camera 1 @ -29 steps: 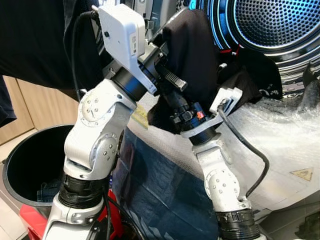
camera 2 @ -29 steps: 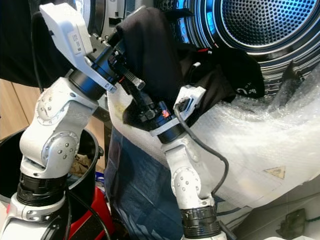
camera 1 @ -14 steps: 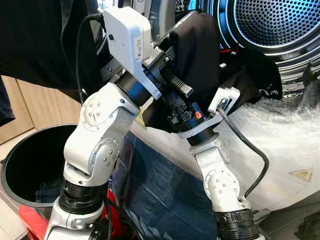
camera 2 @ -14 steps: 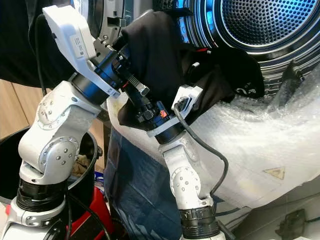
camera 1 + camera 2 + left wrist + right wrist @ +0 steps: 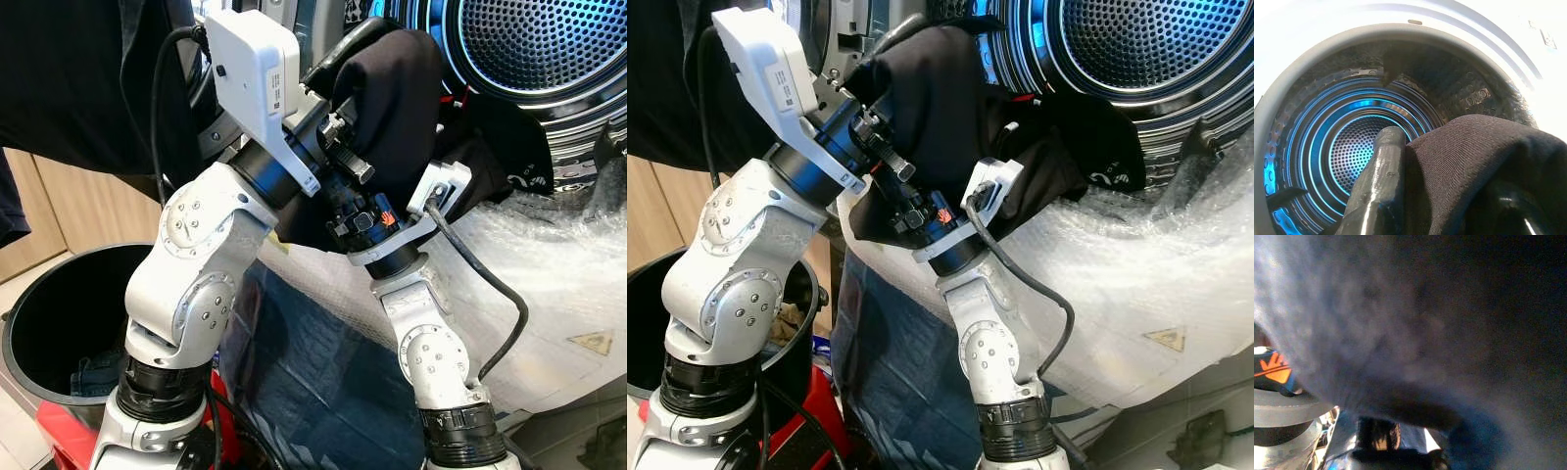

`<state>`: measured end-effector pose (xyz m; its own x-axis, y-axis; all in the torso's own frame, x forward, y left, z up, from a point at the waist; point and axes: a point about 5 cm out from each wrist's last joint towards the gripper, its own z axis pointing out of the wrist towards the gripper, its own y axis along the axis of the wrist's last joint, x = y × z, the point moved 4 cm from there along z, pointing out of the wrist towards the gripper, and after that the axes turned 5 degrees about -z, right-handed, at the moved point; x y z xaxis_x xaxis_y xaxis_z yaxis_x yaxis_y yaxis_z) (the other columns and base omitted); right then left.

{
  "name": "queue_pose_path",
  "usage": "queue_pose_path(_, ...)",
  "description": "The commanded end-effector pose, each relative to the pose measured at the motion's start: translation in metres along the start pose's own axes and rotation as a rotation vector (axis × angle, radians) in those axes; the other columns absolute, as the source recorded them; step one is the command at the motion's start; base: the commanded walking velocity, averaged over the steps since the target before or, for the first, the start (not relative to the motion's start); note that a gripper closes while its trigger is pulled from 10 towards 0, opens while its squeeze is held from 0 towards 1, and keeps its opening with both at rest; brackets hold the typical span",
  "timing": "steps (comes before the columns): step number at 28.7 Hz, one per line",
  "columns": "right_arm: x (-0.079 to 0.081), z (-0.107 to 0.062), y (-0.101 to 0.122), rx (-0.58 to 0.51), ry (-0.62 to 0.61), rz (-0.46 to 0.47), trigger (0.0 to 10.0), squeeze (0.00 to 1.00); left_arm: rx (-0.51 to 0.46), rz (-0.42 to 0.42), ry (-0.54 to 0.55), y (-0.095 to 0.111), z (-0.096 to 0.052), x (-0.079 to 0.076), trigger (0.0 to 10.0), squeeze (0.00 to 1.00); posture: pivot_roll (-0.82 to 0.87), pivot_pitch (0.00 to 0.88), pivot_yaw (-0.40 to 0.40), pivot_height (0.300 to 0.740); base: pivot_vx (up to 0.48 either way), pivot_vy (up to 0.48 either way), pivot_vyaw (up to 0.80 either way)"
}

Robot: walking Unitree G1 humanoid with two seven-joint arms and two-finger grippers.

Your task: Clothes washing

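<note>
A black garment [image 5: 392, 108] hangs over the lower rim of the washing machine's drum [image 5: 549, 44], bunched up high at the opening's left side. My left gripper [image 5: 377, 39] is raised there, open at the garment; one black finger [image 5: 1376, 186] shows bare against the blue-lit drum [image 5: 1352, 147], and cloth [image 5: 1484, 166] covers the other. My right arm's wrist [image 5: 377, 220] reaches up from below, and its gripper is buried in the garment's folds. Dark cloth [image 5: 1425, 323] lies close over the right wrist camera.
Bubble wrap [image 5: 549, 255] covers the machine's front below the opening, and a dark blue sheet [image 5: 304, 362] hangs under it. A black round bin [image 5: 39, 284] with a little denim [image 5: 93, 372] inside stands at my left. Dark fabric [image 5: 69, 78] hangs at the upper left.
My left arm has shifted only a little, and the bunched garment is about where it was. The right wrist has risen slightly beneath it.
</note>
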<state>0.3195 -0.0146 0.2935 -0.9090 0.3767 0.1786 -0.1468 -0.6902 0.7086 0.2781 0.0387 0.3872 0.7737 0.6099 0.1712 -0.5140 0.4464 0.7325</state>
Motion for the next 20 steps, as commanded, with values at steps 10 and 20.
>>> queue_pose_path(10,-0.007,0.003,0.000,0.083,0.035,-0.162,10.0,0.00,0.117,-0.033,-0.072,-0.005,-0.022,-0.015,10.0,1.00,0.25,0.024,-0.182,0.740,0.000,0.000,0.00)
queue_pose_path(20,-0.010,-0.001,-0.014,0.142,0.044,-0.187,10.0,0.00,0.072,-0.011,-0.109,0.026,-0.025,-0.011,10.0,1.00,0.27,0.029,-0.195,0.740,0.000,0.000,0.00)
